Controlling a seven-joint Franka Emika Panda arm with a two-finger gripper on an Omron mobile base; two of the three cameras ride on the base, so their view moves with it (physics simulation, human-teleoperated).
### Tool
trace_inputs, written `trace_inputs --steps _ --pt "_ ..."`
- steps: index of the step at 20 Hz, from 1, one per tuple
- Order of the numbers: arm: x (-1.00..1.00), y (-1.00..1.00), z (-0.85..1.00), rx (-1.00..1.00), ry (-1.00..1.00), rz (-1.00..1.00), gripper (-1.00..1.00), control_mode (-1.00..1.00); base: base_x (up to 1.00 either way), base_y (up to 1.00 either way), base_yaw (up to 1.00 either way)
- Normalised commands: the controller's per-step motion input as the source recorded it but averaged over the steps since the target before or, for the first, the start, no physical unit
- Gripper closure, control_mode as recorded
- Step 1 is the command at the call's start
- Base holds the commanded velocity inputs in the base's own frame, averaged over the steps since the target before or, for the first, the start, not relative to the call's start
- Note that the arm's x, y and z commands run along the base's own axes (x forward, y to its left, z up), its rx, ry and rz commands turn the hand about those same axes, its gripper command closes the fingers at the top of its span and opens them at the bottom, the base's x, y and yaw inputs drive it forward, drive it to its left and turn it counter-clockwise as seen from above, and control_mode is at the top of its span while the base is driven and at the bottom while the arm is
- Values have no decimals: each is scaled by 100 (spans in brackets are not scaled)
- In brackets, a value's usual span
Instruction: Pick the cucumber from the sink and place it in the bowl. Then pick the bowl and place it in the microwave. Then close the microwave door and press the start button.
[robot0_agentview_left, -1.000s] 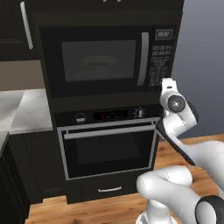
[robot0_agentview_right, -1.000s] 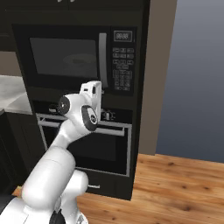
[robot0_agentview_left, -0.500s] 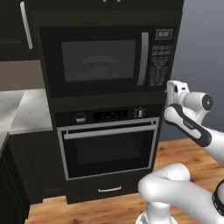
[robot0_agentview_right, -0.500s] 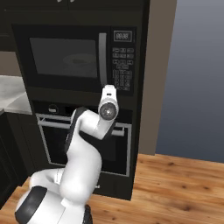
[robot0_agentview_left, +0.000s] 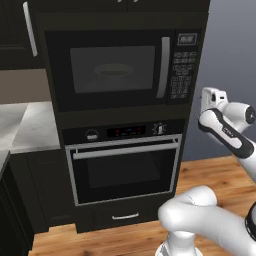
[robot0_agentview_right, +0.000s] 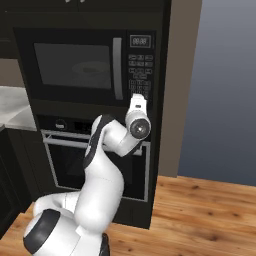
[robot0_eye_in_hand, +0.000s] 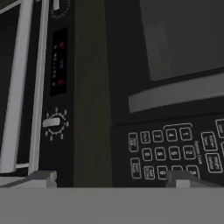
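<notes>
dark cabinetry is framing the black built-in microwave (robot0_agentview_left: 122, 67), door shut; i'm holding my pincer (robot0_agentview_right: 137, 101) spread apart by its keypad (robot0_eye_in_hand: 175, 151), lining up for start.

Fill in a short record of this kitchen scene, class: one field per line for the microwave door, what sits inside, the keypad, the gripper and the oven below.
microwave door: shut, silver handle upright
inside microwave: a round bowl shows dimly through the glass; contents cannot be told
keypad: right of the door
gripper: open, holding nothing, close in front of the keypad
oven: below the microwave, door shut, horizontal handle
</notes>
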Motion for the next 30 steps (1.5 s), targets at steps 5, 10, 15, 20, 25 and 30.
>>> trace_inputs --steps 5,10,15,20,25,30 --pt "29 1 0 0 -17 -7 -100 -100 0 0 0" --pt "45 1 3 0 -13 -6 100 -100 0 0 0" --pt "40 -4 0 1 -2 -2 100 -100 0 0 0" --pt "47 -10 0 6 0 0 100 -100 0 0 0" --pt "45 -15 0 6 0 0 100 -100 0 0 0" --pt "46 -11 -16 2 0 0 100 -100 0 0 0"
